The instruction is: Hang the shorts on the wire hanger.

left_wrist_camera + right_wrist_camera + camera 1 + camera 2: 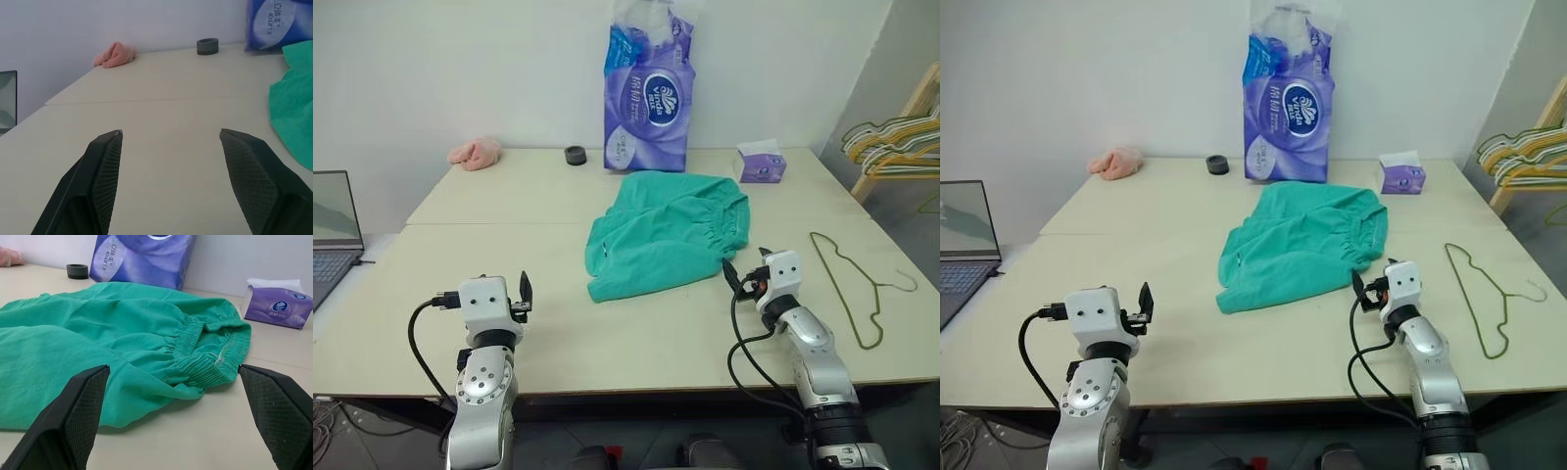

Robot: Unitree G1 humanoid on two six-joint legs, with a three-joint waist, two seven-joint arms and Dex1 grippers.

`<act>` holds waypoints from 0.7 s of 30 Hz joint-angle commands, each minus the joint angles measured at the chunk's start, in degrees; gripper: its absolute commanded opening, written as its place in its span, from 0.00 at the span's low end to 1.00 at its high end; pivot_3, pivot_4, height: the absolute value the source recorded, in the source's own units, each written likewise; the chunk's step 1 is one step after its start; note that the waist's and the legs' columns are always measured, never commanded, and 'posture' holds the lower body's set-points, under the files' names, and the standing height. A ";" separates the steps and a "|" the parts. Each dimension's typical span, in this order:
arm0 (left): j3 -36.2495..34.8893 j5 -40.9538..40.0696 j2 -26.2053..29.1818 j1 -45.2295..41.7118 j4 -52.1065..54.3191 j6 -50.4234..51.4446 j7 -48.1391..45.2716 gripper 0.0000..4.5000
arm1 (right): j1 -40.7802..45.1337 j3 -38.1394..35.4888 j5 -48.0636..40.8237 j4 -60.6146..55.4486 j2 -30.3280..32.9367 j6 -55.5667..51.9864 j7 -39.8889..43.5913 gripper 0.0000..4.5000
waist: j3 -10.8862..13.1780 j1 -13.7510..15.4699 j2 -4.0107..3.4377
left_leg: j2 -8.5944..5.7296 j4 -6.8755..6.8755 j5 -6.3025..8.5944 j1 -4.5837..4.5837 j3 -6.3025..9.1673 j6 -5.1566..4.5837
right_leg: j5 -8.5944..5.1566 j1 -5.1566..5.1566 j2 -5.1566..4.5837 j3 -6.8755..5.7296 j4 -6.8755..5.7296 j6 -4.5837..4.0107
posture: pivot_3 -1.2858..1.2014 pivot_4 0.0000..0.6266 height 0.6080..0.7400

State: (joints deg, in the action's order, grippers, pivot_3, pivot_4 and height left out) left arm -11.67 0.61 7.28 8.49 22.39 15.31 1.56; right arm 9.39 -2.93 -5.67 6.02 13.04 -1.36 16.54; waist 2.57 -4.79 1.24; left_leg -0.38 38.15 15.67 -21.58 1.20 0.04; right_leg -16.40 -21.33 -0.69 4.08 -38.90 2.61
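**Shorts flat on the surface, both pincers open and empty**

Shorts (668,231) lie crumpled in the middle of the pale surface (509,215), teal-green, with the gathered waistband turned toward the robot's right and the legs spread toward its left. How the far leg is folded cannot be made out; the fabric bunches over itself there. The wire hanger (850,286) lies flat near the right edge of the surface, well apart from the shorts, its thin hook hard to trace against the light top.

The right pincer (173,374) hovers level just in front of the waistband, jaws spread wide with nothing between them; the elastic edge sits near the fingertips (88,387) but not touching. The left pincer (171,142) is also open and holds nothing, aimed over bare surface with the shorts' leg edge off to its right side, near but apart.

Behind the shorts stands a purple tissue pack (647,93), its top cut off by the frame. A small tissue box (762,164), a dark ring (575,155) and a pink cloth (475,152) sit along the far edge. A laptop (333,230) is cut off at the left, and bunched hangers (896,137) at the right.
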 commanded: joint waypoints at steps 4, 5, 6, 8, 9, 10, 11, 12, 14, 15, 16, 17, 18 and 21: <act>0.21 -0.04 0.38 0.48 3.51 -1.70 -0.75 0.74 | 0.73 0.51 -0.24 -2.66 0.18 0.68 1.11 0.99 | -0.03 -0.01 -0.02 | 0.01 -0.01 0.00 0.01 0.00 0.00 | 0.00 0.00 0.02 0.01 0.00 0.00 | 0.49 0.00 1.00; 0.28 -0.04 0.33 0.54 3.52 -1.61 -0.81 0.74 | 0.70 0.58 -0.26 -2.64 0.17 0.65 1.26 0.99 | -0.03 -0.01 -0.02 | 0.01 -0.01 0.00 0.01 0.00 0.00 | 0.00 0.00 0.02 0.01 0.00 0.00 | 0.49 0.00 1.00; 0.36 -0.05 0.30 0.55 3.51 -1.40 -0.86 0.74 | 0.69 0.64 -0.26 -2.60 0.16 0.64 1.35 0.99 | -0.03 -0.01 -0.03 | 0.01 -0.01 0.00 0.01 0.00 0.00 | 0.00 0.00 0.02 0.01 0.00 -0.01 | 0.49 0.00 1.00; 0.55 0.17 0.34 0.55 3.45 -1.33 -0.84 0.74 | 0.63 0.76 -0.29 -2.68 0.18 0.66 1.44 0.99 | -0.04 0.01 -0.03 | 0.01 -0.01 0.00 0.01 0.00 0.00 | 0.00 0.00 0.02 0.01 0.00 0.00 | 0.49 0.00 1.00; 0.59 0.13 0.34 0.56 3.47 -1.31 -0.90 0.74 | 0.58 0.82 -0.32 -2.76 0.20 0.65 1.52 0.99 | -0.05 0.02 -0.03 | 0.01 -0.01 0.00 0.01 0.00 0.00 | 0.00 0.00 0.02 0.01 0.00 0.00 | 0.49 0.00 1.00; 0.58 0.06 0.33 0.50 3.44 -1.28 -0.95 0.74 | 0.57 0.88 -0.35 -2.79 0.24 0.66 1.66 0.99 | -0.05 0.01 -0.04 | 0.01 -0.01 0.00 0.01 0.00 0.00 | 0.00 0.01 0.02 0.01 0.00 -0.01 | 0.49 0.00 1.00; 0.55 0.02 0.33 0.43 3.43 -1.25 -0.96 0.74 | 0.54 0.89 -0.39 -2.84 0.27 0.63 1.77 0.99 | -0.05 0.01 -0.04 | 0.01 -0.01 0.00 0.01 0.00 0.00 | 0.00 0.01 0.02 0.01 0.00 0.00 | 0.49 0.00 1.00; 0.52 0.00 0.36 0.35 3.41 -1.18 -0.98 0.74 | 0.49 0.88 -0.42 -2.92 0.29 0.59 1.87 0.99 | -0.05 0.01 -0.04 | 0.01 -0.01 0.00 0.02 0.00 0.00 | 0.00 0.01 0.02 0.01 0.00 -0.01 | 0.49 0.00 1.00; 0.45 -0.13 0.39 0.19 3.36 -1.05 -1.05 0.74 | 0.38 0.82 -0.48 -3.06 0.34 0.49 2.09 0.99 | -0.06 -0.01 -0.04 | 0.01 -0.01 0.00 0.02 0.00 0.00 | 0.00 0.01 0.03 0.01 0.00 -0.01 | 0.49 0.00 1.00; 0.39 -0.24 0.38 0.11 3.34 -1.00 -1.09 0.74 | 0.32 0.79 -0.49 -3.13 0.38 0.43 2.19 0.99 | -0.06 -0.01 -0.05 | 0.01 -0.01 0.00 0.02 0.00 0.00 | 0.00 0.01 0.04 0.01 0.00 -0.01 | 0.49 0.00 1.00; 0.35 -0.37 0.32 0.07 3.32 -0.91 -1.10 0.74 | 0.22 0.77 -0.53 -3.24 0.46 0.29 2.37 0.99 | -0.06 -0.02 -0.05 | 0.02 -0.01 0.00 0.02 0.00 0.00 | 0.00 0.00 0.04 0.01 0.00 -0.01 | 0.49 0.00 1.00; 0.34 -0.55 0.33 0.08 3.08 -0.75 -1.24 0.74 | 0.13 0.79 -0.54 -3.40 0.56 0.15 2.57 0.99 | -0.06 -0.01 -0.05 | 0.02 -0.01 0.00 0.02 0.00 0.00 | 0.00 0.01 0.04 0.01 0.00 0.00 | 0.49 0.00 1.00; 0.50 -0.55 0.42 0.16 2.79 -0.59 -1.42 0.74 | 0.07 0.81 -0.55 -3.53 0.65 0.03 2.72 0.99 | -0.06 -0.02 -0.05 | 0.02 -0.01 0.00 0.02 0.00 0.00 | 0.00 0.01 0.04 0.01 0.00 -0.01 | 0.48 0.00 1.00; 1.19 -2.56 0.55 0.64 2.80 -1.29 -3.78 0.74 | 0.01 0.63 -0.62 -3.96 0.90 -0.26 2.90 0.99 | -0.08 -0.06 -0.05 | 0.02 -0.01 0.00 0.02 0.00 0.00 | -0.01 0.00 0.04 0.02 0.00 0.00 | 0.48 0.00 1.00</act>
State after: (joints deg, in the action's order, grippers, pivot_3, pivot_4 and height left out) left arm -11.42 -0.37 7.43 9.40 23.32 15.02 -0.22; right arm 8.99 -1.95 -5.75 4.60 13.37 -1.78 19.13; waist 2.50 -4.85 1.18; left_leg -0.36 38.15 15.67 -21.56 1.19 0.04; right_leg -16.41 -21.32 -0.65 4.10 -38.90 2.61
